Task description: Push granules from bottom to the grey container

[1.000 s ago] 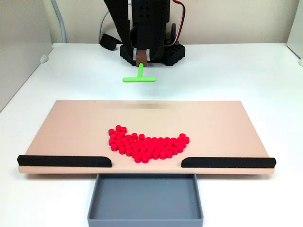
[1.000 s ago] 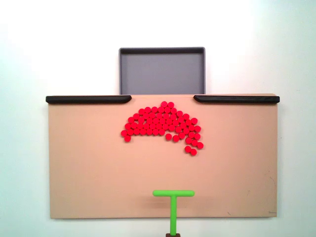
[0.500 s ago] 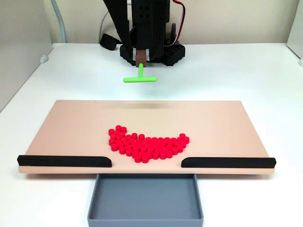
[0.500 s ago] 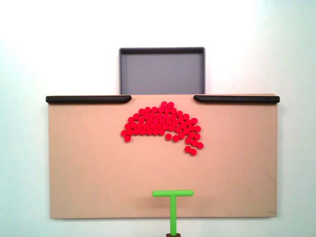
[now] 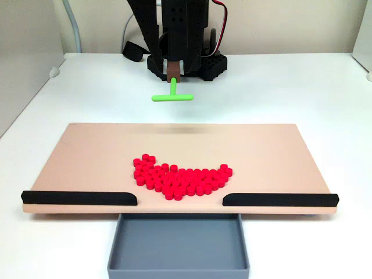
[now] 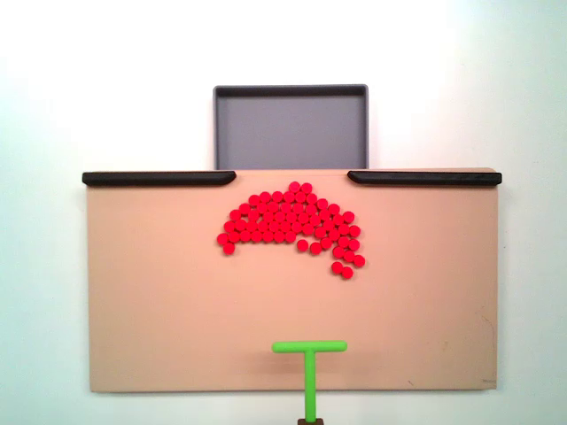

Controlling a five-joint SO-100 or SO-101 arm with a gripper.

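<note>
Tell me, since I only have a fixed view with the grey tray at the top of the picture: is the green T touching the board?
Observer: No. In a fixed view the green T-shaped tool hangs clear above the tan board, with a faint shadow on its far edge.
Operator: What holds it?
Observer: Its stem runs up into a brown block at the black arm's end.
Operator: Will the granules drop in?
Observer: Probably. The grey container sits lower, tucked under the board's lip.
</note>
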